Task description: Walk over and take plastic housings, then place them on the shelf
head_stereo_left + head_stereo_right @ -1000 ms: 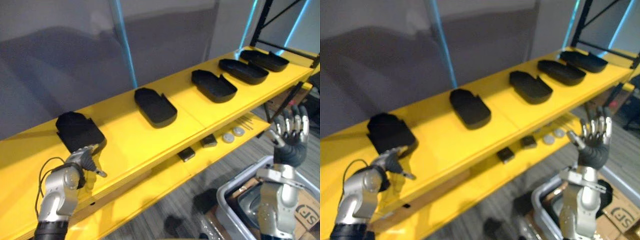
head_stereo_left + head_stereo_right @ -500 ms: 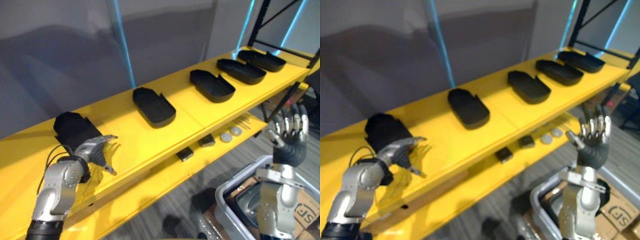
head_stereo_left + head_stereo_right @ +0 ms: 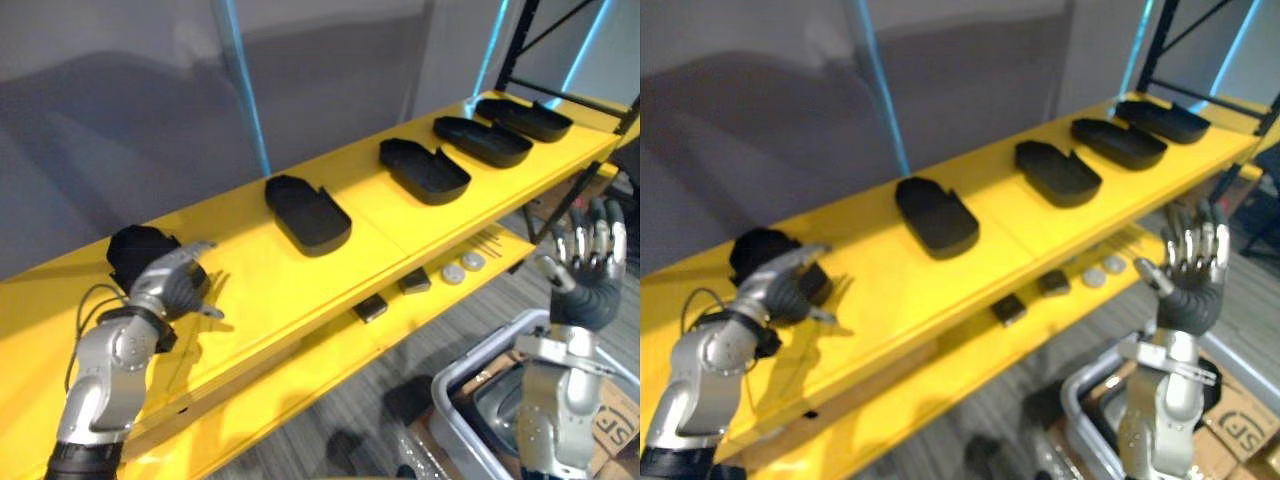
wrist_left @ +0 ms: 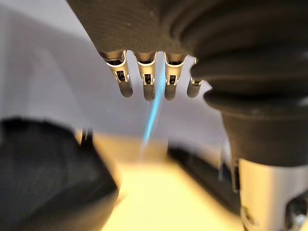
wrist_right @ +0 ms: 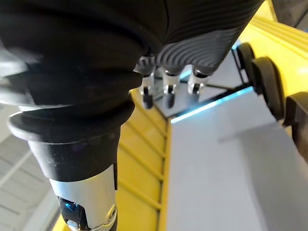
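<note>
Several black plastic housings lie in a row on the yellow upper shelf [image 3: 380, 228]: the leftmost one [image 3: 138, 248], a second [image 3: 308, 212], a third [image 3: 428, 170], and more toward the far right [image 3: 487, 140]. My left hand [image 3: 172, 282] hovers open just in front of the leftmost housing, fingers straight, holding nothing. Its own wrist view shows straight fingers [image 4: 147, 83] above that housing [image 4: 48, 178]. My right hand [image 3: 585, 265] is raised open and empty at the right, off the shelf, its fingers [image 5: 166, 87] straight.
The lower shelf [image 3: 330, 350] carries two small dark blocks [image 3: 372, 308] and two grey discs [image 3: 456, 273]. A grey bin [image 3: 460, 390] stands on the floor at lower right, a cardboard box [image 3: 615, 425] beside it. A black rack frame [image 3: 530, 40] rises at the far right.
My left hand has stayed open and lifted from the leftmost housing's front edge to slightly above the shelf. The right hand rose a little.
</note>
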Available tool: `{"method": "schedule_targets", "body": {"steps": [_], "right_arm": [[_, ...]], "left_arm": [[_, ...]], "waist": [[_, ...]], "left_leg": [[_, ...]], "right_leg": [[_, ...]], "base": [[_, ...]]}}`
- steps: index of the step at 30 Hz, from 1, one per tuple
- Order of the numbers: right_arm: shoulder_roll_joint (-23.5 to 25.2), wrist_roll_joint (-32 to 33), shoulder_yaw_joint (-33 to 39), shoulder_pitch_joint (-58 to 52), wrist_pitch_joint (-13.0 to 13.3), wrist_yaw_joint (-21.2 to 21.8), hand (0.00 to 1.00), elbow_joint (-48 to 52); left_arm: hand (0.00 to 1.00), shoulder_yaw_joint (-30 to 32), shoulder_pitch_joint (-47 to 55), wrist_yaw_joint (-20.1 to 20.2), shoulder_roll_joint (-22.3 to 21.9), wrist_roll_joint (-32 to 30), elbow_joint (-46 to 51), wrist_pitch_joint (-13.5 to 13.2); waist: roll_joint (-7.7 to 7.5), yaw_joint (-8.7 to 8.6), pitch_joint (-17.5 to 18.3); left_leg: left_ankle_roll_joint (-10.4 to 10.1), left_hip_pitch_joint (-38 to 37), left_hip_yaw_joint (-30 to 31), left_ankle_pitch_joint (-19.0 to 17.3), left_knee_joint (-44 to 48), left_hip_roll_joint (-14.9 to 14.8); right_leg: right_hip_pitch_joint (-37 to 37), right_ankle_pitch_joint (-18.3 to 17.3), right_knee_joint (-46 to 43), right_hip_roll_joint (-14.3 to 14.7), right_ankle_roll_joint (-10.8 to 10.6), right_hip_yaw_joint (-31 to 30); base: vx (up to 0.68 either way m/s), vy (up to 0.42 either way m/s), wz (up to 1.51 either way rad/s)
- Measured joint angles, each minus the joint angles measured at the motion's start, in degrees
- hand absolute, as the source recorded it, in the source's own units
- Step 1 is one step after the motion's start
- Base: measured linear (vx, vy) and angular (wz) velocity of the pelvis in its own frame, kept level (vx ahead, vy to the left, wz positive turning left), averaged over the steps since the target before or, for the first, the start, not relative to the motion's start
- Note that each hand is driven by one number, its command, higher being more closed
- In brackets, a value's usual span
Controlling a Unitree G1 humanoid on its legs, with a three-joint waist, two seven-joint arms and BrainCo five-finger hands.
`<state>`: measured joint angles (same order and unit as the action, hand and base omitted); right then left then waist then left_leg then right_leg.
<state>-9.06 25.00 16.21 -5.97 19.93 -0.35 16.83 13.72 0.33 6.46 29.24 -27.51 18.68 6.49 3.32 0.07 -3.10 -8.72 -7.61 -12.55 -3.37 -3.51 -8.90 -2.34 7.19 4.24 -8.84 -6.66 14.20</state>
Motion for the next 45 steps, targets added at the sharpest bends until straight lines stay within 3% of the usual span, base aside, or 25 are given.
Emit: {"method": "schedule_targets", "body": {"steps": [2,7,11,17,18,20,22,26,29,36,43,45], "right_arm": [[0.0,-2.4,-0.2,0.3,0.3,-1.2,0.00,1.7],[-0.6,-7.0,-4.5,6.0,0.4,-2.8,0.00,2.8],[-2.8,-12.7,-11.9,10.6,0.4,-3.0,0.00,2.8],[-6.7,-23.2,-22.9,21.9,-0.7,-1.1,0.00,-3.2],[-7.6,-26.9,-25.7,24.5,-2.2,-0.4,0.00,-5.4],[-8.2,-30.3,-27.9,26.7,-3.0,0.2,0.00,-8.5],[-9.0,-32.8,-29.9,27.8,-4.1,0.5,0.00,-10.7],[-11.7,-39.5,-36.7,33.5,-5.5,0.6,0.00,-16.7],[-13.6,-44.7,-43.5,39.3,-6.3,0.7,0.00,-22.2],[-14.5,-56.8,-54.0,47.9,-7.4,2.8,0.00,-33.5],[-14.5,-65.5,-57.0,52.2,-7.8,2.8,0.00,-38.4],[-13.1,-69.6,-57.0,52.9,-10.2,2.5,0.00,-40.3]], "left_arm": [[0.00,4.2,1.4,-8.5,-3.5,6.0,4.1,-2.9],[0.00,10.4,4.6,-24.7,-10.4,11.9,9.9,-9.2],[0.00,13.2,8.0,-34.7,-17.7,13.8,13.9,-11.3],[0.00,14.2,12.8,-39.9,-22.3,16.4,10.5,-8.7],[0.00,14.5,13.5,-41.0,-23.5,17.6,6.0,-8.4],[0.00,14.5,14.8,-43.3,-24.3,19.0,-0.5,-8.2],[0.00,15.0,16.1,-46.1,-24.5,21.2,-8.8,-9.0],[0.00,17.4,17.6,-51.2,-25.4,25.5,-30.8,-14.5],[0.00,16.9,17.6,-51.4,-25.3,29.8,-44.5,-18.4],[0.00,16.3,16.4,-48.2,-25.3,30.0,-59.9,-18.8],[0.00,13.2,14.9,-35.3,-26.3,34.4,-69.6,-17.8],[0.00,11.7,14.7,-31.6,-27.0,35.1,-70.8,-17.5]], "waist": [[-0.09,0.45,-0.1],[-0.76,1.58,-0.8],[-1.56,4.08,-1.3],[-2.72,7.79,-1.8],[-3.06,8.89,-1.9],[-3.71,9.51,-2.3],[-4.46,10.57,-2.3],[-5.87,11.85,-2.3],[-6.42,12.38,-2.3],[-8.40,13.79,-3.0],[-8.80,14.74,-3.0],[-8.80,14.75,-3.0]], "left_leg": [[0.0,0.7,1.0,0.1,0.1,0.0],[-0.1,0.6,3.3,0.2,0.2,0.0],[-0.2,1.6,6.4,0.8,0.1,0.0],[-0.2,2.9,10.6,1.9,-0.2,0.0],[-0.3,3.3,11.6,2.4,-0.7,0.1],[-0.2,3.7,13.3,2.8,-1.0,0.1],[-0.2,3.6,13.8,2.8,-1.0,0.1],[-0.2,3.8,14.8,2.9,-1.0,0.3],[-0.2,4.0,15.0,3.1,-1.0,0.2],[-0.6,4.6,15.2,3.4,-1.0,-0.5],[-0.6,4.6,14.9,3.5,-1.0,-0.7],[-0.6,4.6,14.8,3.4,-0.9,-0.7]], "right_leg": [[-0.1,-0.1,0.0,-0.1,0.1,1.0],[-1.7,-0.6,0.1,-0.1,0.1,3.1],[-2.8,-1.4,0.1,-0.3,-0.3,6.2],[-4.0,-2.3,-0.2,-0.3,-0.2,10.2],[-4.0,-2.5,-0.3,-0.3,-0.2,11.1],[-4.5,-3.3,-1.0,-0.5,-0.2,12.6],[-4.7,-4.1,-2.0,-0.6,-0.4,13.0],[-4.9,-4.9,-2.7,-0.9,-0.4,14.0],[-4.8,-5.0,-2.7,-0.9,-0.5,14.1],[-4.2,-5.1,-2.7,-0.1,-0.4,14.1],[-3.9,-5.1,-2.7,0.0,-0.4,13.7],[-3.9,-5.1,-2.7,0.0,-0.4,13.6]], "base": [[0.01,-0.009,0.19],[0.01,-0.010,0.23],[0.01,-0.019,0.33],[0.02,-0.020,0.39],[0.01,-0.011,0.36],[0.03,-0.009,0.43],[0.03,-0.003,0.24],[0.02,-0.001,0.11],[0.00,-0.001,0.04],[0.00,0.000,0.00],[0.00,-0.001,-0.01],[0.00,0.000,0.00]]}}
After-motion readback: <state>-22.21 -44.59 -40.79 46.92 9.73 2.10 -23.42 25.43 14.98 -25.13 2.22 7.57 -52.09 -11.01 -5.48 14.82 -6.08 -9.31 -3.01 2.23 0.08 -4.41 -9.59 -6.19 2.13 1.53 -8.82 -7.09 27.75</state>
